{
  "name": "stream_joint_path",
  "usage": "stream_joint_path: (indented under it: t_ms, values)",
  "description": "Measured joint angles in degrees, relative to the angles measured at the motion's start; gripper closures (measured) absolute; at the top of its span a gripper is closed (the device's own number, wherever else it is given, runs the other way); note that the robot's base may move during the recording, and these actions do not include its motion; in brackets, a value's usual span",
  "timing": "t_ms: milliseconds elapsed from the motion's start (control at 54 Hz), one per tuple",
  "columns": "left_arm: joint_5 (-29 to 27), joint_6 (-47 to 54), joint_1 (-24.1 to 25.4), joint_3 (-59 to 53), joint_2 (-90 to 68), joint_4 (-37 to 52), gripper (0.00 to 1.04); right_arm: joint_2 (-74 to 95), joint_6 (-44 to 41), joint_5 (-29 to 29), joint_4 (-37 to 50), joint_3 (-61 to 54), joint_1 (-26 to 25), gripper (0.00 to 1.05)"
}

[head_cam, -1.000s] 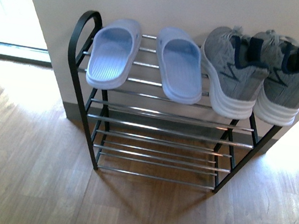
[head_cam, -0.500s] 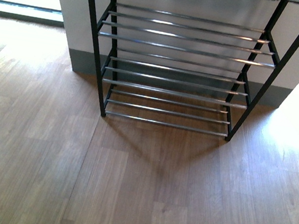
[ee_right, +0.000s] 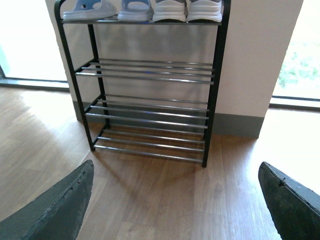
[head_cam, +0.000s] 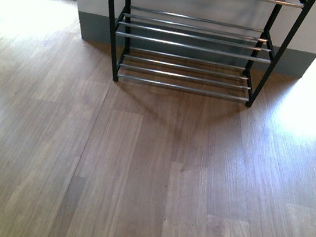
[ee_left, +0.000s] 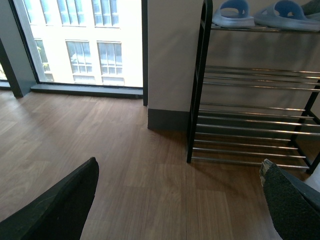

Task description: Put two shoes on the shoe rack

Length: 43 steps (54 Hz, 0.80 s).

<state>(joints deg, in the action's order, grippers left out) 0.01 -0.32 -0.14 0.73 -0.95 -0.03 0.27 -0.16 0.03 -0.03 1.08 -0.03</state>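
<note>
Pale blue rubber slides (ee_right: pixel 112 9) and white-soled sneakers (ee_right: pixel 187 10) sit on the top tier of the black-framed chrome-bar shoe rack (ee_right: pixel 150 75); both tools (ee_left: pixel 175 205) (ee_right: pixel 175 205) hang apart, empty; the task looks finished.

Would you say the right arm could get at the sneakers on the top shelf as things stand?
Probably not yet: the sneakers sit atop the rack, well beyond the open right gripper, though nothing blocks the way.

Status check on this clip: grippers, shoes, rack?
Left gripper open, empty; right gripper open, empty. Slides and sneakers sit on the shoe rack top tier. Lower tiers bare, nothing in the way.
</note>
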Motion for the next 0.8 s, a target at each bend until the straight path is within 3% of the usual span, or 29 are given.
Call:
stream_joint_path:
  t_ms: [796]
  values:
    - [0.09,0.04,0.00,0.00,0.00,0.02,0.09,0.00,0.02,0.20,0.00,0.00,0.00,0.09]
